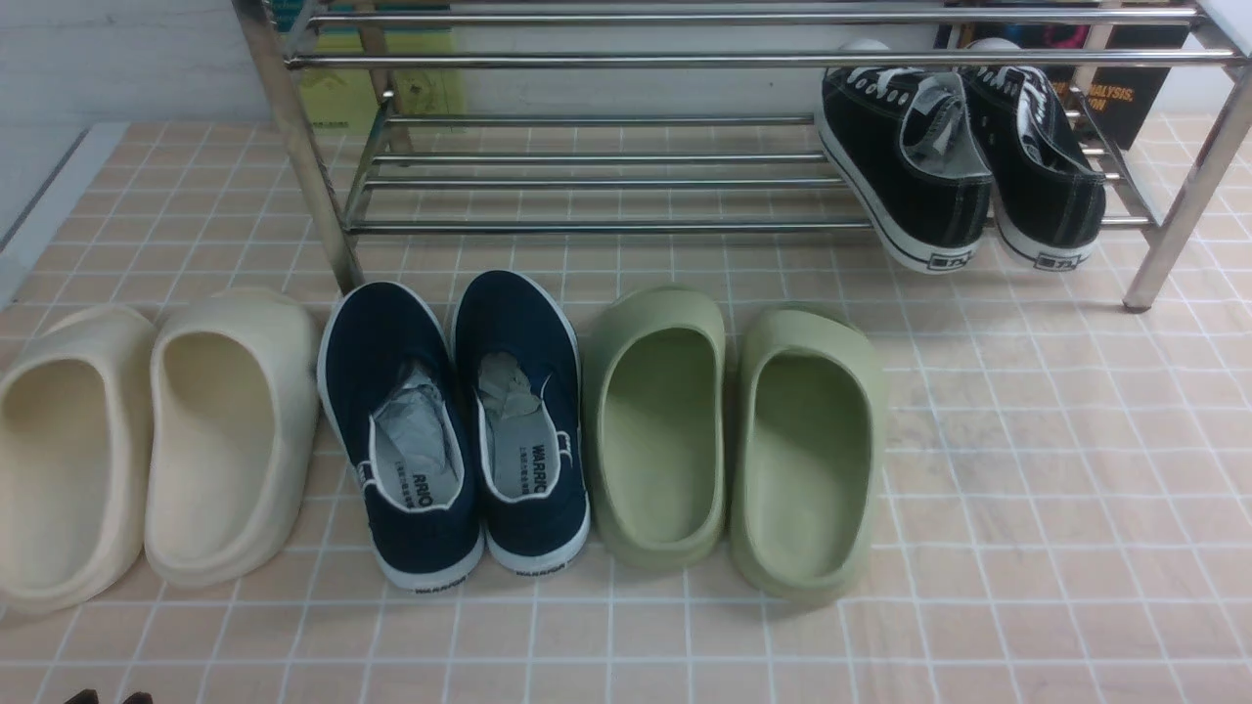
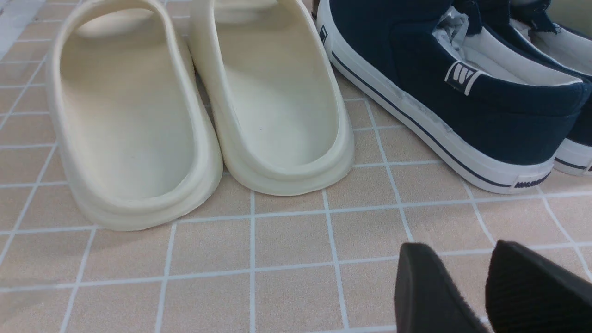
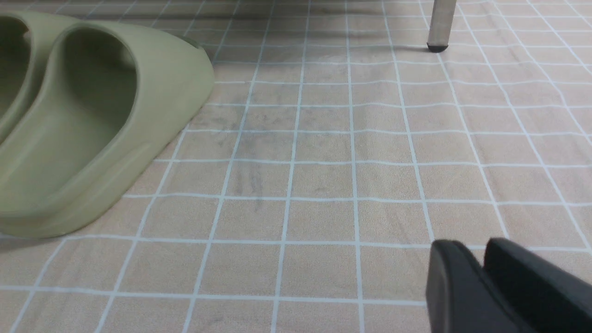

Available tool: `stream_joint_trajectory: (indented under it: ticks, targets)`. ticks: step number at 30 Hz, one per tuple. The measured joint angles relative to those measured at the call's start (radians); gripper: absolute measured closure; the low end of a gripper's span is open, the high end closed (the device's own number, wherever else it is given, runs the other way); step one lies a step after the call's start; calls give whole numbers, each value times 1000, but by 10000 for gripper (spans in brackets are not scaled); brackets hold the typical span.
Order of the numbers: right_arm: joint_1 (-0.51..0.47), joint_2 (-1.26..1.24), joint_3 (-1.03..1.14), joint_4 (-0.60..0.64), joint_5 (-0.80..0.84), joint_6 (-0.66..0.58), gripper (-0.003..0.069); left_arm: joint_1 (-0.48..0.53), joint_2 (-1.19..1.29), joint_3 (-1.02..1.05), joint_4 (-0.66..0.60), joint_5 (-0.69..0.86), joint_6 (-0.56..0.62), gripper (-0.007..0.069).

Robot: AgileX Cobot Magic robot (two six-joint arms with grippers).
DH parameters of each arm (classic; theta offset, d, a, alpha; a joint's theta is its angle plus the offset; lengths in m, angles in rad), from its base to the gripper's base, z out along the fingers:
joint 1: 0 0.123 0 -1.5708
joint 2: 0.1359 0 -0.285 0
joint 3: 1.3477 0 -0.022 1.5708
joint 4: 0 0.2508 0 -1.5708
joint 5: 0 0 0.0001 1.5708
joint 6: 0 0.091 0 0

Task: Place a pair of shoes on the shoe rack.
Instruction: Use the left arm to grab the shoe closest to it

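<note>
Left gripper (image 1: 110, 697) sat nearest us in the front view, just its tips at the bottom edge. Beyond it on the tiled floor (image 1: 1027, 548) we logged the navy sneakers (image 1: 421, 548), side by side, toes toward the shoe rack (image 1: 587, 227), between cream clogs (image 1: 210, 440) and green clogs (image 1: 660, 440). Black lace-ups (image 1: 949, 210) were on the lower shelf, right end. Neither navy shoe was racked, so we judged the step as approach and grasp. Best way, we figured: come in over the heels, straddle the collars where the two shoes nearly met, clamp squarely, lift level past the clogs, then slide toes-first onto the lower tubes left of the lace-ups. Catching only one shoe looked like the main risk.

Left wrist view: we saw the fingers (image 2: 428, 277) apart, nothing between them. The navy pair lay ahead of them, the nearer heel close but untouched; we would have shifted toward the seam between shoes before closing.

Right wrist view: we had the right gripper (image 3: 474, 245) with its fingers together, holding nothing, by the green clogs. No navy shoe showed there; the front view put the pair beyond those clogs, to the robot's left.
</note>
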Motion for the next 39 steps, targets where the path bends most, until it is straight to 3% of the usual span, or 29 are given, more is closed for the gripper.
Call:
stream_joint_trajectory:
  ticks: [20, 39]
  targets:
    - [0, 0, 0, 0, 0, 1, 524, 0, 0, 0, 0, 0, 0, 385]
    - [0, 0, 0, 0, 0, 0, 515, 0, 0, 0, 100, 0, 1, 385]
